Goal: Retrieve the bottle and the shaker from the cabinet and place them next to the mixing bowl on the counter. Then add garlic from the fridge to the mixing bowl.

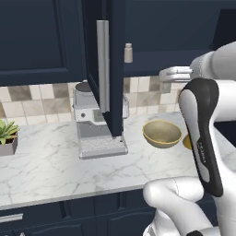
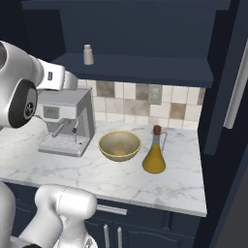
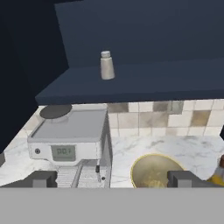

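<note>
The shaker (image 1: pixel 128 53) (image 2: pixel 88 54) (image 3: pixel 106 65) stands upright on the lower shelf of the open cabinet (image 2: pixel 140 68). Its door (image 1: pixel 115 69), with a long silver handle, swings out over the counter (image 1: pixel 46 159). My gripper (image 1: pixel 165 73) (image 3: pixel 113 179) hangs in the air to the right of the shaker and apart from it, at about shelf height. It is open, its fingertips (image 3: pixel 43 178) wide apart with nothing between them. Below, the mixing bowl (image 1: pixel 162 133) (image 2: pixel 119 145) (image 3: pixel 155 173) rests on the counter, and the bottle (image 2: pixel 155 152) (image 3: pixel 218 173) stands upright just right of it.
A steel coffee machine (image 1: pixel 94 124) (image 2: pixel 68 121) (image 3: pixel 70 140) stands under the open door, left of the bowl. A potted plant (image 1: pixel 7 136) is at the counter's far left. A second open door (image 2: pixel 237 92) hangs at the right end.
</note>
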